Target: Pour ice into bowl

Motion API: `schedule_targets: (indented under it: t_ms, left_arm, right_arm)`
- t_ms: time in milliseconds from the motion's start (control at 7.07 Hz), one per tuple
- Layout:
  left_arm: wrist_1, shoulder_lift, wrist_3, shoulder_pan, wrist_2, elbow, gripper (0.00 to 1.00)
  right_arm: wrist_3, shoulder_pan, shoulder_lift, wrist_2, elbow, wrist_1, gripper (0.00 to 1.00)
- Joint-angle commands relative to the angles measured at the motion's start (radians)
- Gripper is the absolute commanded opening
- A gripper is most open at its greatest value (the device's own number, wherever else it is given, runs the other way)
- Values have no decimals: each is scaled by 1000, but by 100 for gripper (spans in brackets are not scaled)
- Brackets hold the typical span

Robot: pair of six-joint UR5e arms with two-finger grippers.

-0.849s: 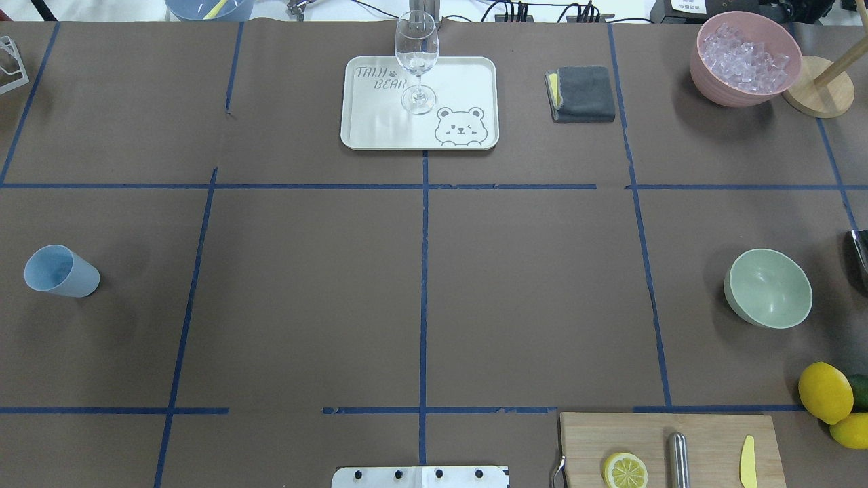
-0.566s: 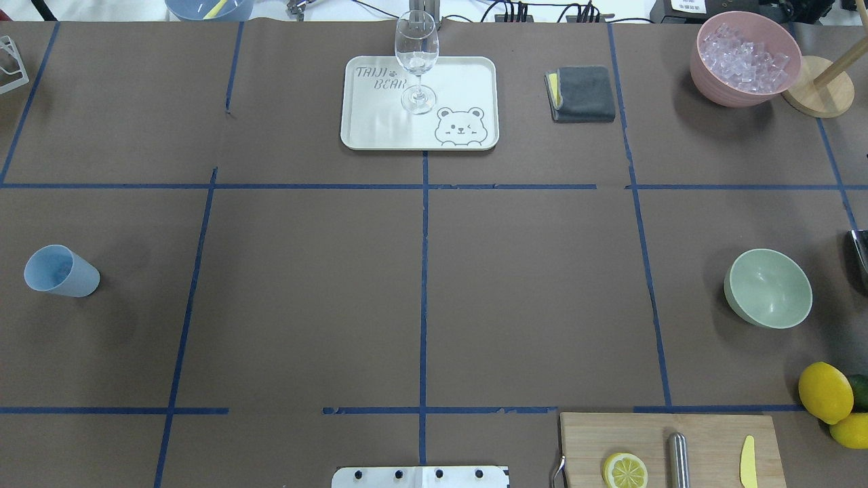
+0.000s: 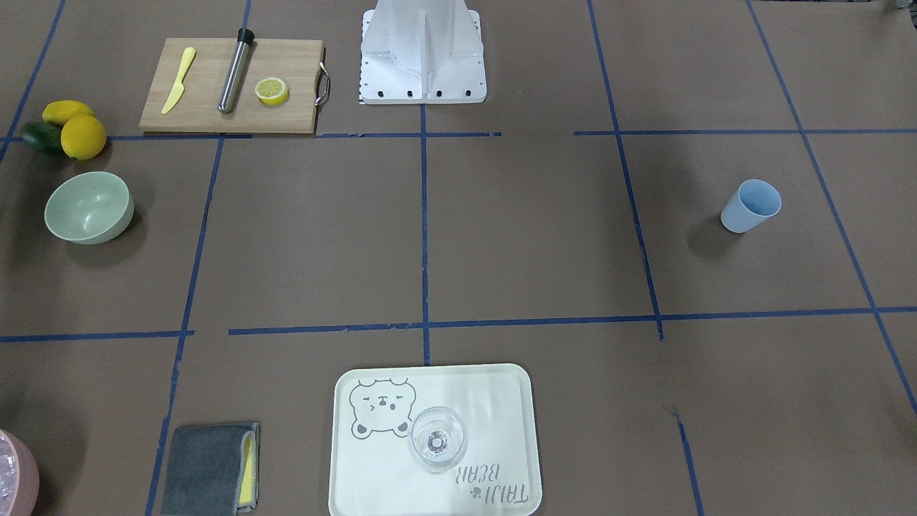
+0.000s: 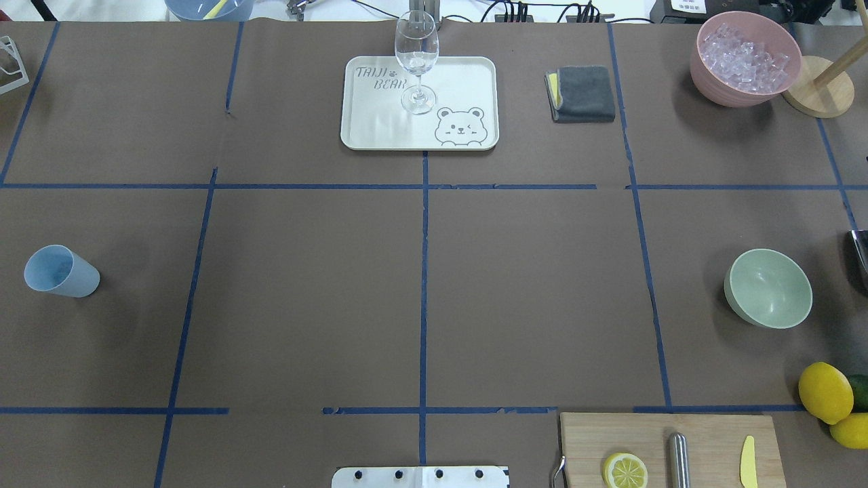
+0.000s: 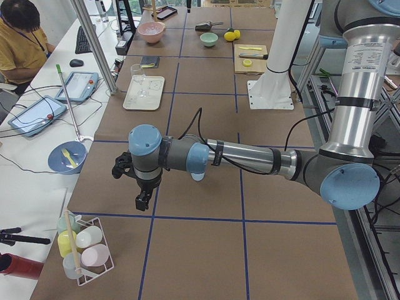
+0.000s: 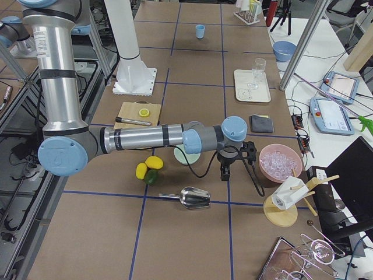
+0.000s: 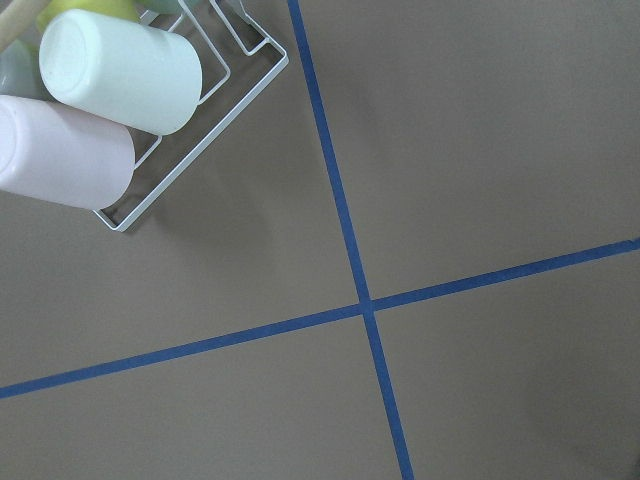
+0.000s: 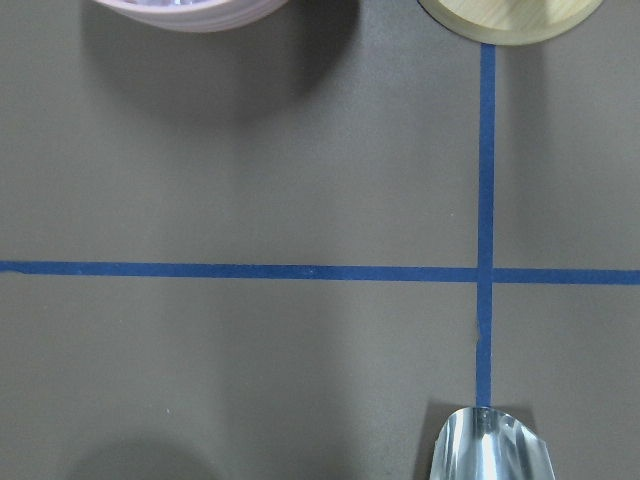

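Note:
The ice (image 4: 742, 57) fills a pink bowl (image 4: 712, 85) at the far right corner; it also shows in the exterior right view (image 6: 280, 160). The empty sage-green bowl (image 4: 768, 288) stands at the right (image 3: 89, 208). A metal scoop (image 6: 195, 198) lies on the table near it (image 8: 490, 445). My right gripper (image 6: 230, 169) hangs over the table between the green bowl and the pink bowl; I cannot tell if it is open. My left gripper (image 5: 142, 199) hangs over the table's left end; I cannot tell its state.
A blue cup (image 4: 61, 271) stands at the left. A wine glass (image 4: 416, 57) stands on a white tray (image 4: 468, 74). Also present: a grey cloth (image 4: 582, 93), a cutting board (image 4: 712, 434) with a lemon half, lemons (image 4: 825, 392), a wooden stand (image 4: 817, 87), and a cup rack (image 7: 150, 90).

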Motion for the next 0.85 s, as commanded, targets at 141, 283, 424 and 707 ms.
schedule_targets:
  t_ms: [141, 283, 424, 707]
  left_arm:
    - [-15, 8, -10, 27, -59, -14, 100]
    - [-23, 17, -4, 27, -59, -33, 100]
    - [-32, 17, -2, 27, -59, -33, 100]
    - [-72, 17, -7, 27, -59, -28, 100]
  right_arm:
    - [189, -126, -115, 15, 141, 159, 100]
    - [380, -187, -173, 14, 143, 328, 100]
    - [540, -288, -227, -18, 140, 524, 100]
    - [584, -349, -302, -94, 139, 608, 100]
